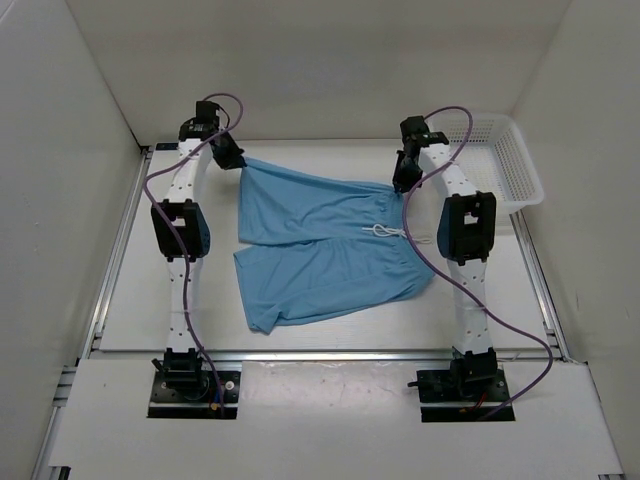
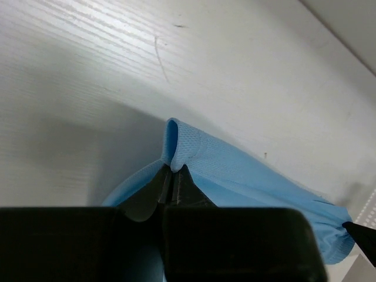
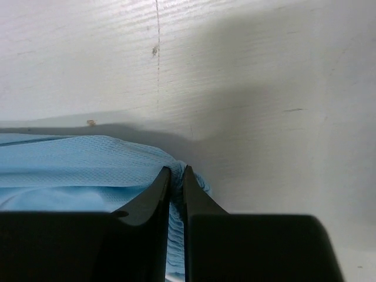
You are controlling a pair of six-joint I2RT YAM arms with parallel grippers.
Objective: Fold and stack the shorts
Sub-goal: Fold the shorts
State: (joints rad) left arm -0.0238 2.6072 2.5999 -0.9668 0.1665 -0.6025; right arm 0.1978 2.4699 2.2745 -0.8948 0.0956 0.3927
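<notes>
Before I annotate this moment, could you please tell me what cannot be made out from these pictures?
- Top view: how the left gripper and right gripper meet the shorts. Their own wrists cover the fingertips.
- Left wrist view: most of the shorts are hidden behind the gripper body. Only a strip along the top edge shows.
- Right wrist view: the drawstring lies outside the frame.

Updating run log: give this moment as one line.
left pincer: shut on shorts hem | right pincer: shut on waistband | fold: not started
</notes>
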